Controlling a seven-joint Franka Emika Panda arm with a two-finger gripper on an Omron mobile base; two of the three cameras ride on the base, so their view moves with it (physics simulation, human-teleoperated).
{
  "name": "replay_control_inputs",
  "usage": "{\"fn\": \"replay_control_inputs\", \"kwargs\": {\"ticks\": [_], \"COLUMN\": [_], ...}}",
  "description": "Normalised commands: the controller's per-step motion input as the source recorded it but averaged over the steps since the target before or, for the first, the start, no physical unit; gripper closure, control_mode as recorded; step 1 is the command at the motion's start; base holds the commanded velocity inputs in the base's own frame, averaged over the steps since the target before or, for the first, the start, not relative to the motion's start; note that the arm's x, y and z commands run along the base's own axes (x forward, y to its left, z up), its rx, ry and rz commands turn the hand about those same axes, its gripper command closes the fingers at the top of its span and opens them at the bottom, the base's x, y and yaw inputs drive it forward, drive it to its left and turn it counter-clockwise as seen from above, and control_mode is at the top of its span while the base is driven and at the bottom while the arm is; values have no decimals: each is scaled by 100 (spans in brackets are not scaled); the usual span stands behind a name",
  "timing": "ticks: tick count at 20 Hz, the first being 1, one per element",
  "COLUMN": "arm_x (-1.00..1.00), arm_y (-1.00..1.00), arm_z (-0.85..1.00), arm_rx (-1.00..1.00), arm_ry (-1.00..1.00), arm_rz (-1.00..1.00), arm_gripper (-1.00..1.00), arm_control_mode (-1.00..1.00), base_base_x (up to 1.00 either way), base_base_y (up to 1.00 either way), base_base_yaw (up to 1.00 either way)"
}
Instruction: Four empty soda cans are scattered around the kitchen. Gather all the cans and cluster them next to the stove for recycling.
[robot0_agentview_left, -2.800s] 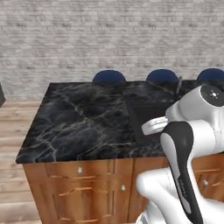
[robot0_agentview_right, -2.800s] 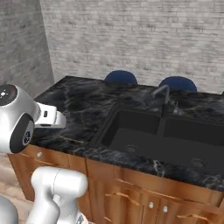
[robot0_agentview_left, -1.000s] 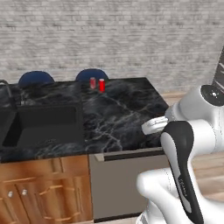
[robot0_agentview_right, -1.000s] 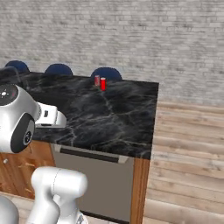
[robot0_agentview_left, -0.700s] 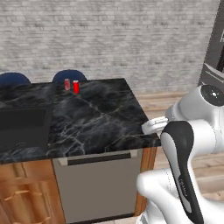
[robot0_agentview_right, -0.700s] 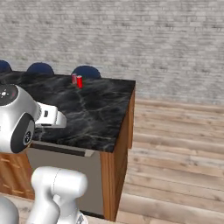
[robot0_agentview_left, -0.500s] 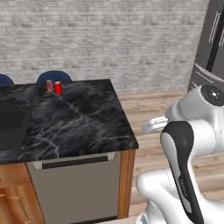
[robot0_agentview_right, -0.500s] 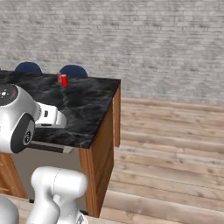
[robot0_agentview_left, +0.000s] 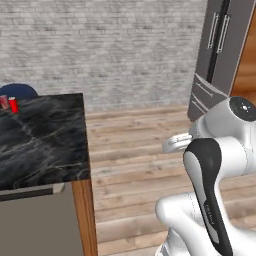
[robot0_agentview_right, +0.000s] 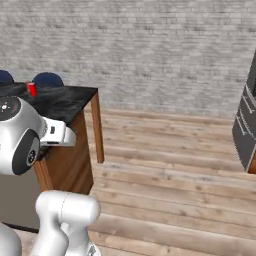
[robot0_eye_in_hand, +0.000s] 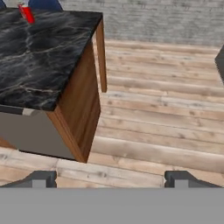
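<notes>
Although two soda cans (robot0_agentview_left: 10, 103) stand at the far corner of the black marble counter (robot0_agentview_left: 42, 137), they are too small for me to read any writing on them. In my hand view my hand (robot0_eye_in_hand: 111, 179) sits at the bottom of the frame, fingers (robot0_eye_in_hand: 43, 178) spread wide and holding nothing, while one red can (robot0_eye_in_hand: 28, 14) shows in the upper left corner, well apart from me. Between us lie the counter top and its wooden side panel (robot0_eye_in_hand: 78, 113). A blue chair back (robot0_agentview_right: 47, 79) stands just behind the cans. Bare wood floor (robot0_agentview_right: 175, 170) fills the right, with a grey brick wall (robot0_agentview_left: 105, 50) behind and a tall grey fridge (robot0_agentview_left: 220, 55) at the upper right of the left base view.
</notes>
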Motion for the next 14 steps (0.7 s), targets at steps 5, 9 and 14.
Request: {"fn": "replay_control_inputs", "kwargs": {"ticks": [5, 9, 14], "arm_x": [0, 0, 0], "arm_y": [0, 0, 0], "arm_z": [0, 0, 0], "arm_rx": [0, 0, 0], "arm_ry": [0, 0, 0], "arm_rz": [0, 0, 0], "arm_gripper": [-100, -100, -100], "arm_control_mode": [100, 100, 100], "base_base_x": [0, 36, 96], "base_base_y": [-100, -90, -68], "base_base_yaw": [-3, -3, -3]}}
